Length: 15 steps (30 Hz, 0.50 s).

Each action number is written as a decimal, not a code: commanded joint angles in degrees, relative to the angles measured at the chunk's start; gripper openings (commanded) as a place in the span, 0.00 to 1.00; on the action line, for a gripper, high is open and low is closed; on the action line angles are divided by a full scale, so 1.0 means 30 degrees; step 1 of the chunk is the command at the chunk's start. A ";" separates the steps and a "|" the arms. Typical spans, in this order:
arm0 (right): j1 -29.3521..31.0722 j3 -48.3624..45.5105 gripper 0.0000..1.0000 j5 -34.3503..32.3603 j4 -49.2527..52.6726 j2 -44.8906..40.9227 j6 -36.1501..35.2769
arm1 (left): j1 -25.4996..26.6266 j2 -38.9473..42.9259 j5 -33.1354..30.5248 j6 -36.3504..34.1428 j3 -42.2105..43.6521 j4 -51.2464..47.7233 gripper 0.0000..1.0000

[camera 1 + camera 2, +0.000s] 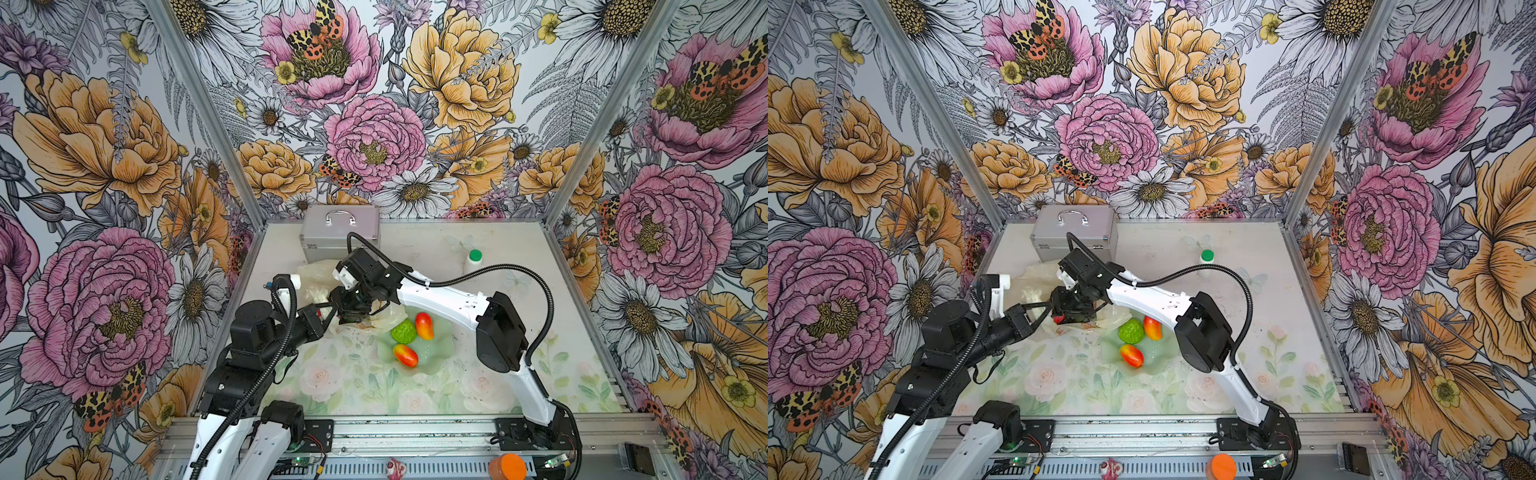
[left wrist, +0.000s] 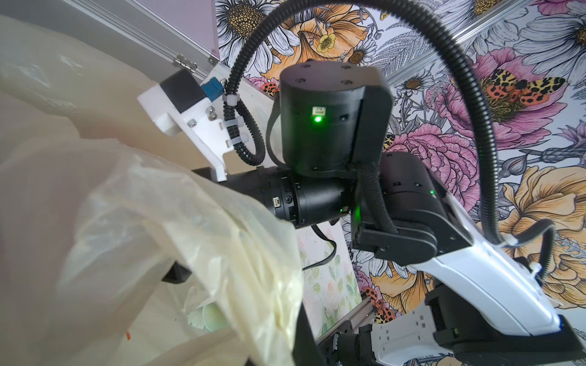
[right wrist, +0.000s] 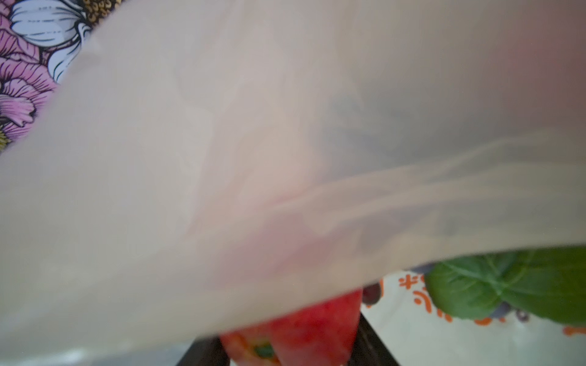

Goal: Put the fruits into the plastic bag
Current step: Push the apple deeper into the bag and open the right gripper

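Note:
The pale-yellow plastic bag (image 1: 318, 276) lies crumpled at the back left of the table. My left gripper (image 1: 332, 305) is shut on its edge and holds the film (image 2: 158, 237) up. My right gripper (image 1: 1065, 318) reaches into the bag's mouth, shut on a red speckled fruit (image 3: 304, 326) that sits between its dark fingers (image 3: 374, 342). Bag film (image 3: 253, 142) covers most of the right wrist view. A green leaf (image 3: 507, 285) and a dark grape (image 3: 371, 293) lie inside the bag. A bumpy green ball (image 1: 404, 331) and two red-yellow mangoes (image 1: 424, 326) (image 1: 406, 355) rest in the dish.
The wavy pale green dish (image 1: 440, 353) sits just right of the bag, under my right forearm. A silver metal case (image 1: 338, 232) stands at the back behind the bag. A white bottle with a green cap (image 1: 473, 259) stands at the back right.

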<state>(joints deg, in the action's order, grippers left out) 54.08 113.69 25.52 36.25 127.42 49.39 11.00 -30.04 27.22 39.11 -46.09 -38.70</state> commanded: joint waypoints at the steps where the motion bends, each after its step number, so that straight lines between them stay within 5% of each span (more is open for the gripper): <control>1: 0.0071 -0.0921 0.39 -0.3607 -0.2549 -0.0554 0.1294 | -0.0140 0.0283 0.0601 0.0376 0.0115 0.1032 0.00; 8: 0.0012 -0.1658 0.40 -1.0077 -0.3733 -0.1103 0.0274 | -0.0138 0.0611 0.0652 0.0673 0.0419 0.1239 0.00; 15: -0.0470 -0.1502 0.40 -1.5483 -0.3690 -0.1300 -0.4095 | -0.0151 0.1115 0.0648 0.0780 0.0495 0.0952 0.00</control>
<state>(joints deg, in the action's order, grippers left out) 53.58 109.16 -9.72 26.85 126.58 44.25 11.00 -28.08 28.10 40.58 -45.30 -37.06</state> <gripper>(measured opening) 0.507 0.047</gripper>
